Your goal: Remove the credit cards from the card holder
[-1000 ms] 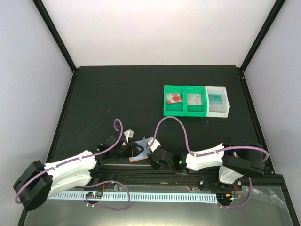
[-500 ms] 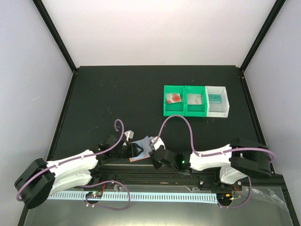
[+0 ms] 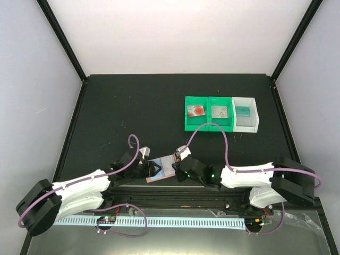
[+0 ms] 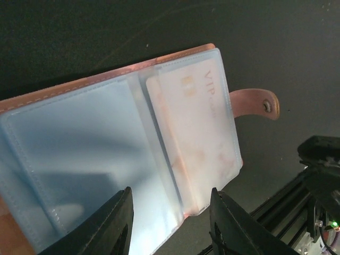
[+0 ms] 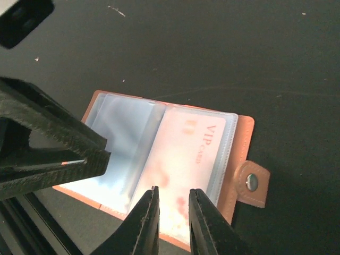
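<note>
The salmon-pink card holder [image 3: 161, 178] [image 4: 79, 154] [image 5: 241, 139] lies open on the black table by the front rail, its snap tab [image 5: 251, 183] to the right. A whitish credit card with reddish marks and "VIP" [image 4: 196, 122] [image 5: 186, 154] sits inside the right clear pocket. My left gripper [image 3: 151, 169] [image 4: 171, 212] is open, with its fingers [image 5: 53, 143] down over the holder's left half. My right gripper [image 3: 178, 167] [image 5: 174, 199] hovers over the card's near end, jaws a narrow gap apart, nothing between them. Other cards lie in the bins.
Two joined green bins [image 3: 207, 127] and a white bin [image 3: 255, 119] stand at the back right. One holds a red-marked card [image 3: 196, 111], another a pale card [image 3: 219, 111], the white one a teal card [image 3: 243, 110]. The black rail [image 3: 175, 194] runs just in front of the holder.
The right arm has shifted slightly right and back. The raised pocket leaf now lies flat, showing the card. The left arm has not moved.
</note>
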Available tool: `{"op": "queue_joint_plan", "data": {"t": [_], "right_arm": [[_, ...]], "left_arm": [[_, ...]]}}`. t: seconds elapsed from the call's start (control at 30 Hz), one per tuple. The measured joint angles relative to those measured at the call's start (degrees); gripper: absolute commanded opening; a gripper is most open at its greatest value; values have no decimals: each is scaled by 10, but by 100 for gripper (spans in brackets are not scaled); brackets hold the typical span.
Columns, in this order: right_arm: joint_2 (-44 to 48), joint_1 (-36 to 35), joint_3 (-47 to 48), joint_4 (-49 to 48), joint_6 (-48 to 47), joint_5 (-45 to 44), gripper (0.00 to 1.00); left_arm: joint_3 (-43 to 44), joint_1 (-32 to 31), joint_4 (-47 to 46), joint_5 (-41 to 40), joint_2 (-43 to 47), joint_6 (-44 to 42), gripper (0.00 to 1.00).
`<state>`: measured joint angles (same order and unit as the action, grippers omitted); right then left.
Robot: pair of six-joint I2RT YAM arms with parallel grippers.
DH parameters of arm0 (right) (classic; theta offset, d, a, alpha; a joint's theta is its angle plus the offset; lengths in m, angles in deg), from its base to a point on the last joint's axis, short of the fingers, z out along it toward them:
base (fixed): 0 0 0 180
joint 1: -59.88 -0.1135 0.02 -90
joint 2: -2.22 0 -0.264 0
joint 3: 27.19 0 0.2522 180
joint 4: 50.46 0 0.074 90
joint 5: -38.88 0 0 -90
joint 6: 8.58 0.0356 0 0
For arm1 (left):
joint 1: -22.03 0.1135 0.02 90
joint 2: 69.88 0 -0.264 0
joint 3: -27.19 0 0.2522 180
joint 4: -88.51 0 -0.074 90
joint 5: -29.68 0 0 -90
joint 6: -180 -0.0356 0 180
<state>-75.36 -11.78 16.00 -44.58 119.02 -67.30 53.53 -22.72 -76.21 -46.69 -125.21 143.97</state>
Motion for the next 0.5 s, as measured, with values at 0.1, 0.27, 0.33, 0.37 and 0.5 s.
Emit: {"op": "queue_joint_plan", "data": {"t": [0.1, 0.27, 0.33, 0.37, 0.5], "right_arm": [[0, 19, 0, 0, 0, 22, 19], [-22, 37, 4, -12, 0, 67, 19], [-40, 44, 9, -16, 0, 83, 20], [-48, 47, 11, -17, 0, 89, 23], [-74, 56, 24, -17, 2, 102, 29]], "left_arm": [[0, 0, -7, -3, 3, 2, 41], [-2, 0, -24, -3, 0, 5, 41], [-3, 0, -32, -3, -7, 7, 40], [-4, 0, -34, -3, -11, 7, 40], [-4, 2, -40, -3, -25, 8, 36]]}}
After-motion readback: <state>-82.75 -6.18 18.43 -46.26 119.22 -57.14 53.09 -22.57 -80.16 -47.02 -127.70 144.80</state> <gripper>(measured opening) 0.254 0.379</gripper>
